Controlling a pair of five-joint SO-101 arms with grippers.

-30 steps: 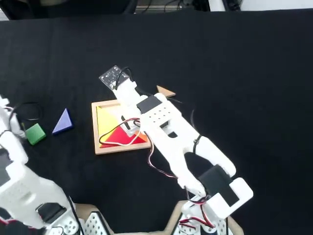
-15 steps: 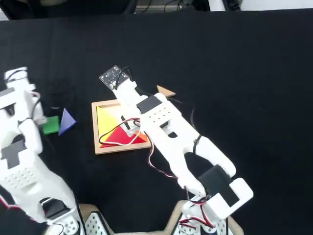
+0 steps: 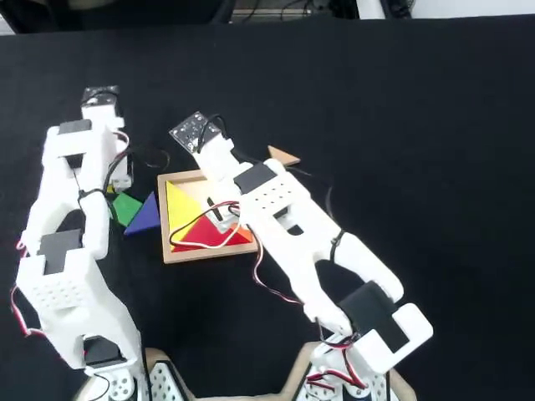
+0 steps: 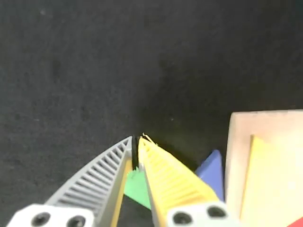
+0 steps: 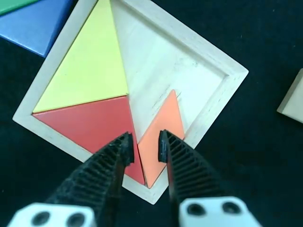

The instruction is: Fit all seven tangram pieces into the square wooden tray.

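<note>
On the black table [image 3: 435,125], left of its middle and toward the near edge: the square wooden tray [image 3: 201,253], lying flat. Inside it, three pieces set flush. Yellow triangle [image 5: 90,71] along the tray's left side, red triangle [image 5: 90,125] along its near side. Smaller orange parallelogram [image 5: 163,123] by the near right corner, edge to edge with the red one. Bare wood across the far right part of the tray.

Outside the tray, just beside its left rim: blue triangle [image 3: 144,214]. Against that, farther toward the table's left edge: green piece [image 3: 125,206]. Past the tray's far right corner, apart from the rim: tan piece [image 3: 284,155], partly hidden by the arm.

Left gripper [image 4: 136,143] low over the green piece, fingertips pressed together, clenched on nothing. Right gripper [image 5: 144,138] above the tray, over the seam between red and orange. Jaws a narrow gap apart, released, grasping nothing; contact with the pieces impossible to tell.
</note>
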